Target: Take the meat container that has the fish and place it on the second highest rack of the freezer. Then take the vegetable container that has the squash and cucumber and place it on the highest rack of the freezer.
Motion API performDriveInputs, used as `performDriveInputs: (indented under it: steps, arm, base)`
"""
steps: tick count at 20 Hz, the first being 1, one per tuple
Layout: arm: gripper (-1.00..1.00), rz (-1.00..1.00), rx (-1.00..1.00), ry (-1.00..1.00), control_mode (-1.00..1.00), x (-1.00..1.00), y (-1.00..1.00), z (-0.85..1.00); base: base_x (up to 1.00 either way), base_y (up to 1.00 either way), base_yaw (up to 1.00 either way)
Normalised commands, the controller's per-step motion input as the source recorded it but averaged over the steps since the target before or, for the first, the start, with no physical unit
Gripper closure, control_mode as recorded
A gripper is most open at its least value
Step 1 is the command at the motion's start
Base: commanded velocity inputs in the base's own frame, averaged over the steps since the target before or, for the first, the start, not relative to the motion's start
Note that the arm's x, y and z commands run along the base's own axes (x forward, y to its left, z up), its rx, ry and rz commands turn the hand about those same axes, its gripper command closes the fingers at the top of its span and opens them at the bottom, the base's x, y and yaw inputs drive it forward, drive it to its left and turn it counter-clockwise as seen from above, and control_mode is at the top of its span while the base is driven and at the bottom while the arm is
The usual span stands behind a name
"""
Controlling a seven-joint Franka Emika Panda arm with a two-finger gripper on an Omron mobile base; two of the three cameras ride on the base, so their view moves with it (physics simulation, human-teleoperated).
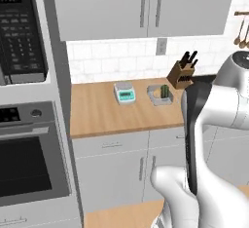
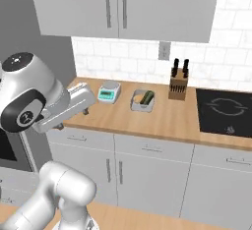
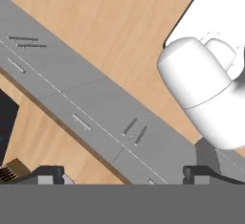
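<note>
A grey vegetable container (image 1: 156,97) (image 2: 137,104) stands on the wooden counter (image 1: 102,112) (image 2: 162,118), between a scale and a knife block. A dark green cucumber (image 1: 165,91) (image 2: 147,97) lies in it, beside a pale yellow squash. My gripper (image 3: 125,173) is open, its dark fingertips (image 3: 50,173) far apart with nothing between them. It hangs in front of the base cabinets, looking down at their grey fronts and the wood floor, well short of the container. The meat container with the fish, the freezer and its racks are out of view.
A small teal scale (image 1: 125,93) (image 2: 109,93) and a knife block (image 1: 181,73) (image 2: 177,86) flank the container. A black cooktop (image 2: 224,111) lies to the right. An oven (image 1: 29,159) and a microwave (image 1: 19,32) stand at the left. Wall cupboards (image 1: 146,8) hang above.
</note>
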Motion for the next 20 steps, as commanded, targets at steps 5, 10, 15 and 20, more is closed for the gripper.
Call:
performDriveInputs:
  steps: [5,10,15,20]
  arm:
    - [-1.00,0.00,0.00,0.00,1.00,0.00,0.00,0.00]
    - [-1.00,0.00,0.00,0.00,1.00,0.00,0.00,0.00]
    - [-1.00,0.00,0.00,0.00,1.00,0.00,0.00,0.00]
    - [-1.00,0.00,0.00,0.00,1.00,0.00,0.00,0.00]
  base:
    - [0.63,-0.65,0.00]
    - [0.67,-0.32,0.00]
    - [0.47,-0.02,-0.06]
    - [0.48,0.00,-0.10]
